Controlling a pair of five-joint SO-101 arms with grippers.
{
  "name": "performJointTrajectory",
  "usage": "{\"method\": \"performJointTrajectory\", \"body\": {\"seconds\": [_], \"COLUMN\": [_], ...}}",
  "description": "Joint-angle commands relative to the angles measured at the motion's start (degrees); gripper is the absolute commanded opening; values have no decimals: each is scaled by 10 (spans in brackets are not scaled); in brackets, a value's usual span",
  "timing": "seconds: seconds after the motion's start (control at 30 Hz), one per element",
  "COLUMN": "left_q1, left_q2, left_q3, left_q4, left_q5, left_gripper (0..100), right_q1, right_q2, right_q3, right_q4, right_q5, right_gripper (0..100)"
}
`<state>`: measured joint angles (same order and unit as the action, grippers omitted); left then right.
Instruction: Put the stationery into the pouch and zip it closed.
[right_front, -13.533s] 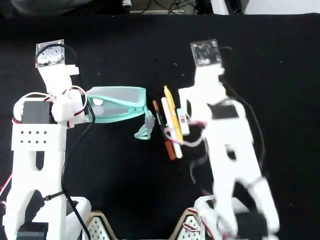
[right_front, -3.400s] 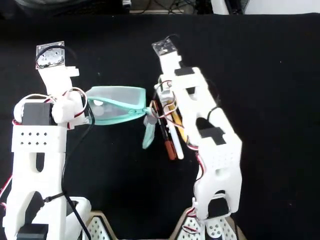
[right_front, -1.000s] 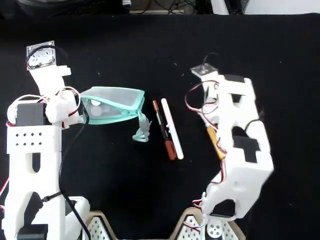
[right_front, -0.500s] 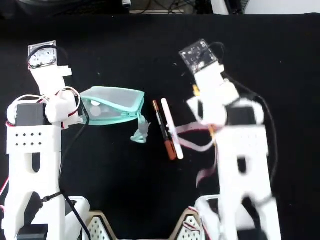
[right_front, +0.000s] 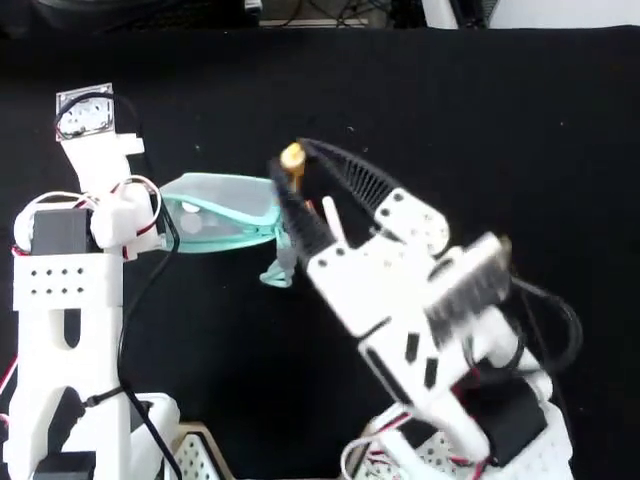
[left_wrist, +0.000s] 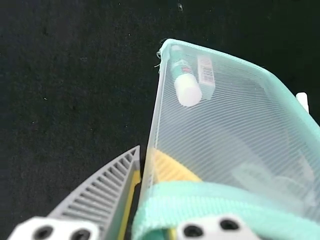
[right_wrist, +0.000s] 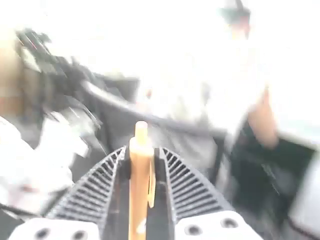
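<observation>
High view: right gripper (right_front: 294, 172) clamps pen (right_front: 292, 155) at centre.
Left gripper (right_front: 168, 228) pinches pouch (right_front: 230, 205), centre left.

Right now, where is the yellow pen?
In the high view, the yellow pen sits clamped in the right end effector, its tip beside the pouch, at its end facing the right arm.

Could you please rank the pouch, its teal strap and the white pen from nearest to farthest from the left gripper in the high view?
1. pouch, held in the left gripper itself.
2. teal strap, trailing off the pouch's far end.
3. white pen, farther still toward the right side.
</observation>
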<state>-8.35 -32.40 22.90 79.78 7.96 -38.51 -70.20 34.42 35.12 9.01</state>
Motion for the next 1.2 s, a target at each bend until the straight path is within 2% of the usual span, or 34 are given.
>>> {"method": "performJointTrajectory", "body": {"seconds": [0.0,0.1,0.27,0.4,0.53,0.83,0.97,1.1,1.17], "left_q1": [14,24,23,23,23,23,23,23,23], "left_q2": [4,4,4,4,4,4,4,4,4], "left_q3": [2,2,2,2,0,-1,-1,-1,0], "left_q4": [2,2,2,2,1,1,1,1,1], "left_q5": [-4,-4,-4,-5,-6,-6,-7,-7,-7], "left_gripper": [34,34,34,34,34,34,34,34,34], "right_q1": [-65,-96,-98,-98,-98,-100,-101,-101,-104], "right_q2": [-2,1,2,2,2,2,2,1,1], "right_q3": [1,35,128,218,278,358,364,337,313], "right_q4": [-47,-73,-163,-249,-299,-297,-290,-213,-163], "right_q5": [-4,-3,4,84,133,196,202,198,198], "right_gripper": [12,12,12,12,12,12,12,19,69]}}
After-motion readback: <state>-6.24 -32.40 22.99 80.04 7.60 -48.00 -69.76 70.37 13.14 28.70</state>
